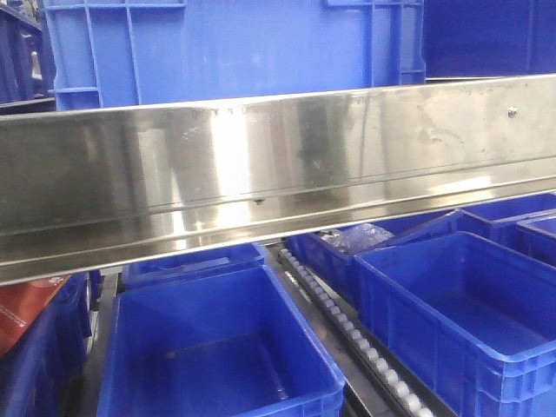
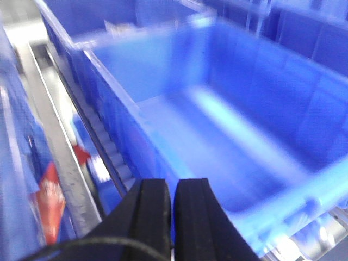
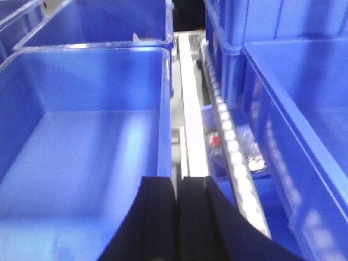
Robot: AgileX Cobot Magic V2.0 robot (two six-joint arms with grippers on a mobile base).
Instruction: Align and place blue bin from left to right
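Observation:
The blue bin (image 1: 234, 48), a large ribbed crate, stands at the top of the front view behind a steel beam (image 1: 278, 174); only its side wall shows. Neither gripper appears in that view. In the left wrist view my left gripper (image 2: 174, 182) is shut on nothing and hangs over the near-left corner of an empty blue crate (image 2: 217, 125). In the right wrist view my right gripper (image 3: 178, 178) is shut and empty. It sits above the right wall of another empty blue crate (image 3: 81, 136).
Below the beam, two open blue crates (image 1: 217, 347) (image 1: 469, 313) flank a roller track (image 1: 365, 347). A steel rail (image 3: 190, 109) and rollers (image 3: 231, 141) run between crates, with small packets (image 3: 244, 147) lower down. A red item (image 2: 49, 201) lies far left.

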